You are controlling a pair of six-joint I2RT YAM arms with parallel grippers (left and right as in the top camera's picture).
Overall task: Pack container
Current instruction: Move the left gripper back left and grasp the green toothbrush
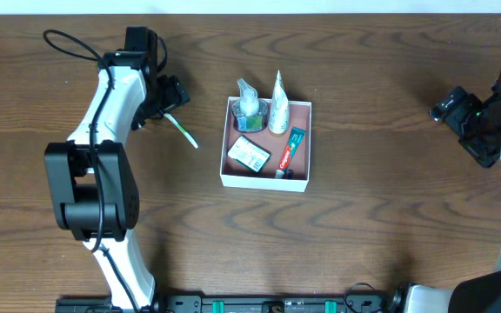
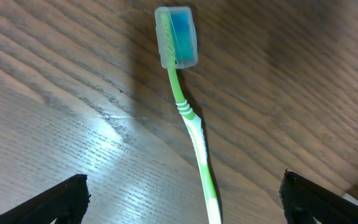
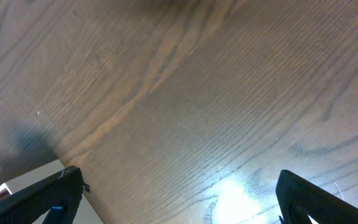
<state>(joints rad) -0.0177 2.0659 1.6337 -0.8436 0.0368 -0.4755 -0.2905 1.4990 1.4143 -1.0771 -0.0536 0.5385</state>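
White-walled container (image 1: 263, 181) holding toiletries (image 1: 277, 110), left end effector (image 2: 182, 198), right end effector (image 3: 179, 196) wide open, empty

Bare wood (image 2: 61, 87) flanks the toothbrush (image 2: 192, 124); upright bottles (image 1: 277, 111) crowd the container (image 1: 263, 182) at its back.

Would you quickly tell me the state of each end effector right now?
Left end effector: open, holding nothing, over the toothbrush.
Right end effector: open, holding nothing.
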